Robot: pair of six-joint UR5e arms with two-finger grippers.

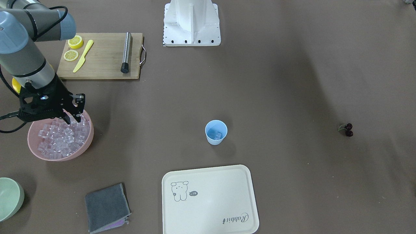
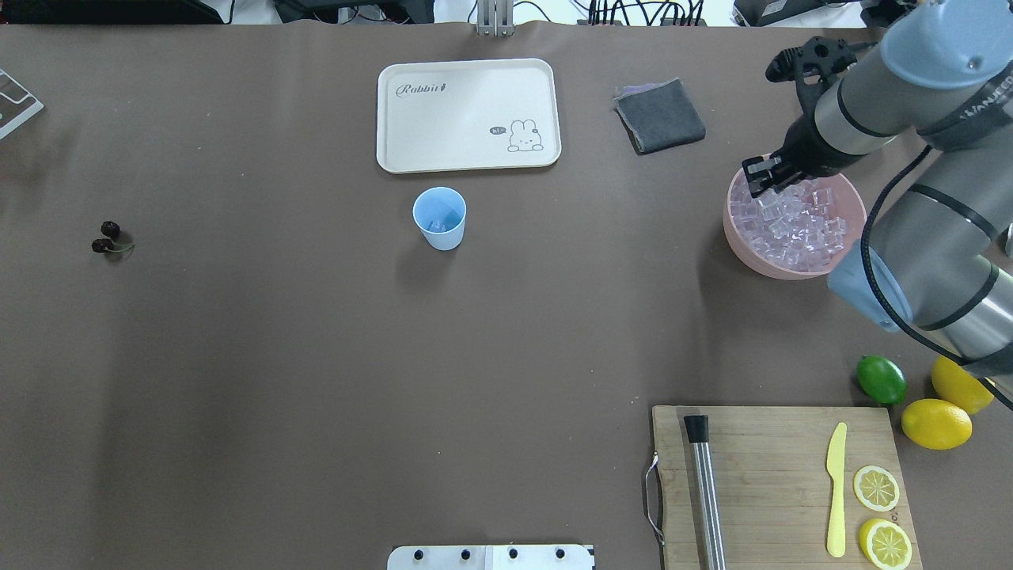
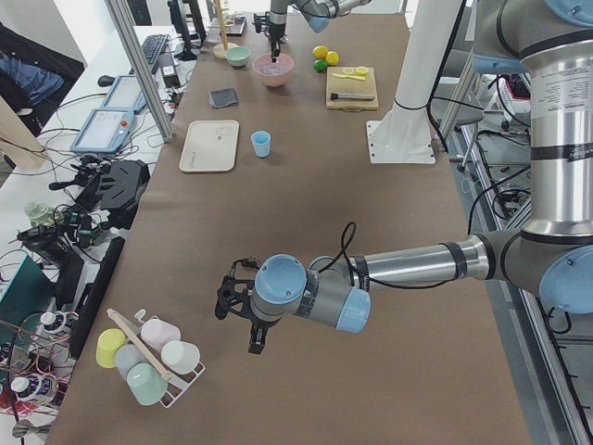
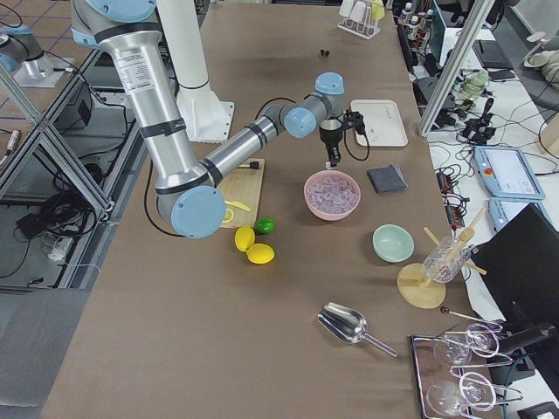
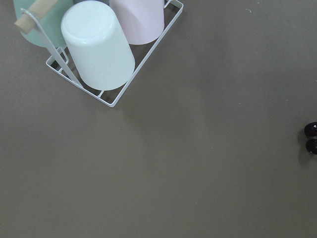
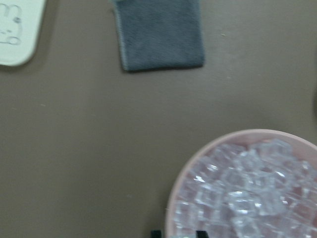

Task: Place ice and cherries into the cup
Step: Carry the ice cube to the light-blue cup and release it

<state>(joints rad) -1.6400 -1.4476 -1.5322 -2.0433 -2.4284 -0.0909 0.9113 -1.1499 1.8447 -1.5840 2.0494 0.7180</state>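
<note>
right gripper (image 2: 761,177) | tips a narrow gap apart, cannot tell if a cube is pinched | ice (image 2: 799,226) just below, in pink bowl (image 2: 748,257) | cup (image 2: 439,219) well away to its left | cherries (image 2: 110,229) far beyond the cup, nearer left arm (image 3: 408,266)

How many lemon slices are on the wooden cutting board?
2. One lemon slice lies on the wooden cutting board beside the yellow knife; the other lies next to it, nearer the board's corner. None seems hidden.
</note>
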